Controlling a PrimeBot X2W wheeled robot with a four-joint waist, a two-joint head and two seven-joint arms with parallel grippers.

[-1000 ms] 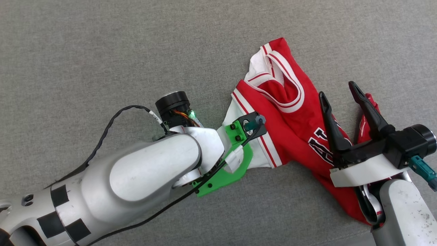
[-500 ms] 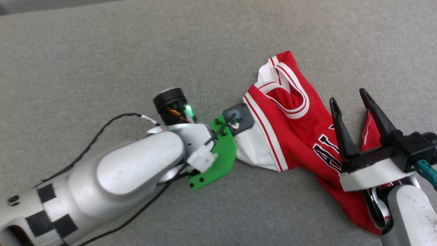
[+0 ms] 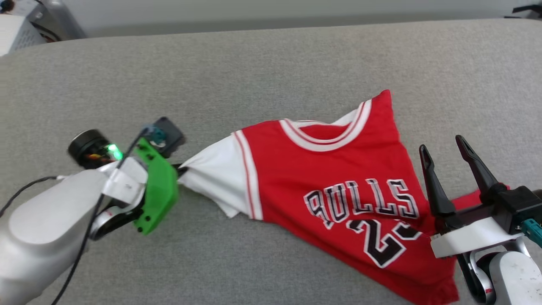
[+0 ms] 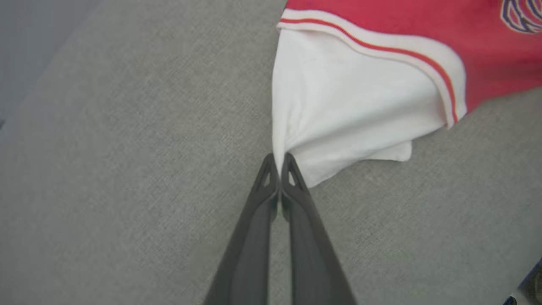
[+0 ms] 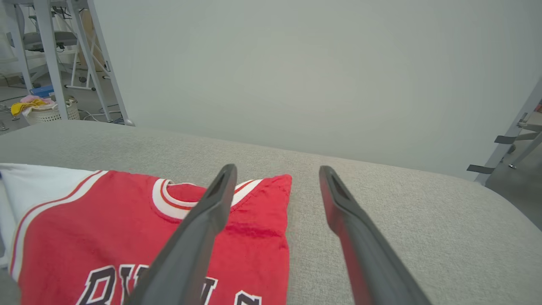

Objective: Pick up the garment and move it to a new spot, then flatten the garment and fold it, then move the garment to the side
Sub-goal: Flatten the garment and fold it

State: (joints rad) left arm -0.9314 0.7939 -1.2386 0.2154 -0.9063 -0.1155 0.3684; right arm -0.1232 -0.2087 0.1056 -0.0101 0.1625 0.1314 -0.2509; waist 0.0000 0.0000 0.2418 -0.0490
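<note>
Your left pincer is clenched on the very edge of the white sleeve of the red jersey T-shirt, with the cloth gathered to a point between the two dark fingers; the sleeve runs taut from that pinch to the red body. The shirt lies front-up on the grey woven bench, right of centre in the head view; its striped collar is toward the far edge, and the black BULLS lettering reads above a partly creased number; the hem end is rumpled beside your right arm. Your right pincer is released, fingers spread wide and grasping nothing; it hovers over the shirt's right side, and in the right wrist view one finger is over red cloth and the other over bare bench.

Expect a light, limp knit with no stiffness of its own; it will sag, stretch and swing from whatever point you hold; a single pinch at the sleeve rim likely drags the body along in folds rather than carrying it flat. The grip looks thin, so a quick pull could slip it free; the cloth is not fragile, but the woven bench cover may cling to it. For the move, a second hold with the free pincer seems wise; the red shoulder corner beside the collar is the nearest clean edge, and paired with the sleeve it should keep the top line straight; take a full bite of fabric, not the rim alone.
</note>
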